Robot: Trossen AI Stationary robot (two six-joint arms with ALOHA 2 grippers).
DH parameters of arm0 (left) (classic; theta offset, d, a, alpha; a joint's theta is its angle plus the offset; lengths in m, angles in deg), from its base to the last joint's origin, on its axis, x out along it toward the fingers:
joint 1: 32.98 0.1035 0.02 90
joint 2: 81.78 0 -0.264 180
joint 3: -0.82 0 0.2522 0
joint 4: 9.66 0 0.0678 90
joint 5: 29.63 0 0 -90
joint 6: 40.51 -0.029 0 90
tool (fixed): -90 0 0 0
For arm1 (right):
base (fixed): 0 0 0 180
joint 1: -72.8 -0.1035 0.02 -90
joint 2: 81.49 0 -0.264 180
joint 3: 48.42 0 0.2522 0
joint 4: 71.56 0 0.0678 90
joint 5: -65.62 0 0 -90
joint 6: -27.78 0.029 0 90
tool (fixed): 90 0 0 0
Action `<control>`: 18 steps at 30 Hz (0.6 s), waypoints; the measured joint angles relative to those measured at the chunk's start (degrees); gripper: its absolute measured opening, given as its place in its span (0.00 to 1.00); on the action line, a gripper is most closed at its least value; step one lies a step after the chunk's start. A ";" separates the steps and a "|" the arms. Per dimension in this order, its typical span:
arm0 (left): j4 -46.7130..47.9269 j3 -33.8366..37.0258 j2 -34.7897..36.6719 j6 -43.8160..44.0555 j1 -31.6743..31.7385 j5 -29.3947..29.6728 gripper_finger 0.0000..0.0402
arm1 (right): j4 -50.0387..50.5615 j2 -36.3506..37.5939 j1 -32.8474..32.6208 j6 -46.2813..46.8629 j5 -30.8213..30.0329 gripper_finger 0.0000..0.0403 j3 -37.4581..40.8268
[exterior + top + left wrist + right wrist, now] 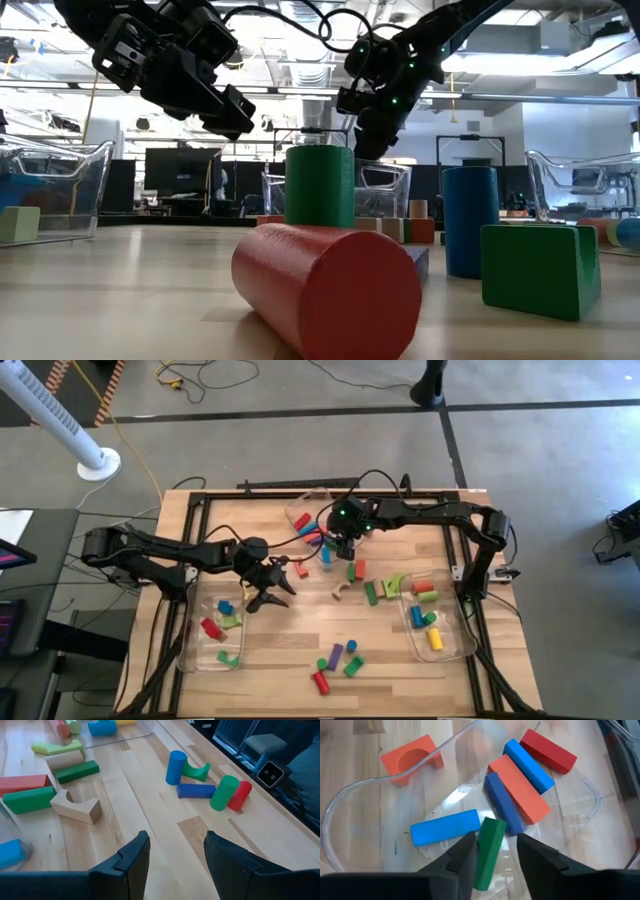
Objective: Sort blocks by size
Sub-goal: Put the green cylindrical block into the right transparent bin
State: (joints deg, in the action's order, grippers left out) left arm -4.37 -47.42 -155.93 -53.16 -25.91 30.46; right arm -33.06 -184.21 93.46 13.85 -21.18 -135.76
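Right gripper (492, 851) parted around green bar (487, 852) over bin (350, 815) – blue, orange bars beneath; left gripper (175, 855) open, empty.

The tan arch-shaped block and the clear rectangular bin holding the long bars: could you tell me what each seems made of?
Tan arch-shaped block: probably unpainted wood, matte, with faint grain showing. Clear rectangular bin: likely hard plastic, glossy; the table shows through it and its rim catches glare.
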 joint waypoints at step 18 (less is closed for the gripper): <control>0.02 0.00 0.00 -0.02 0.00 3.86 0.45 | -1.60 0.22 -0.02 0.41 -0.19 0.50 -0.02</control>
State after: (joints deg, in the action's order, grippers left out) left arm -4.35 -47.42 -155.93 -53.18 -25.91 34.32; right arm -34.66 -183.99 93.44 14.26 -21.37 -135.79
